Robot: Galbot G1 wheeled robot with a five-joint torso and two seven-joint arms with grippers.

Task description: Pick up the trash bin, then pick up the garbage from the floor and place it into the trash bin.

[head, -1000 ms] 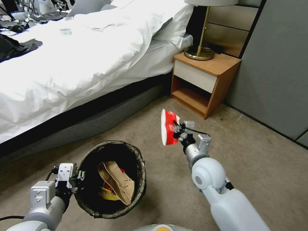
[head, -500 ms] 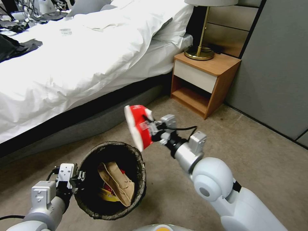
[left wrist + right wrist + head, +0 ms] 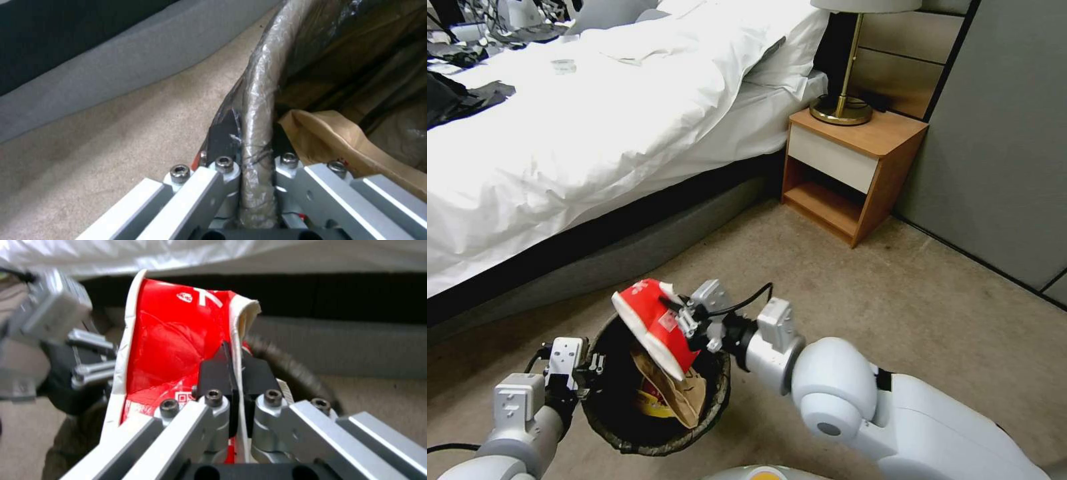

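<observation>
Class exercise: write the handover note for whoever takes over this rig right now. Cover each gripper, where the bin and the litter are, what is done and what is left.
Left gripper: shut on the trash bin rim, holding it beside the bed.
Right gripper: shut on the red-and-white packet, which is over the bin's mouth, not yet released.
In the bin: brown paper bag, a yellow wrapper under it.
Done: bin gripped, some litter in.
Left: release the packet into the bin. The carpet in view shows no further litter.
</observation>
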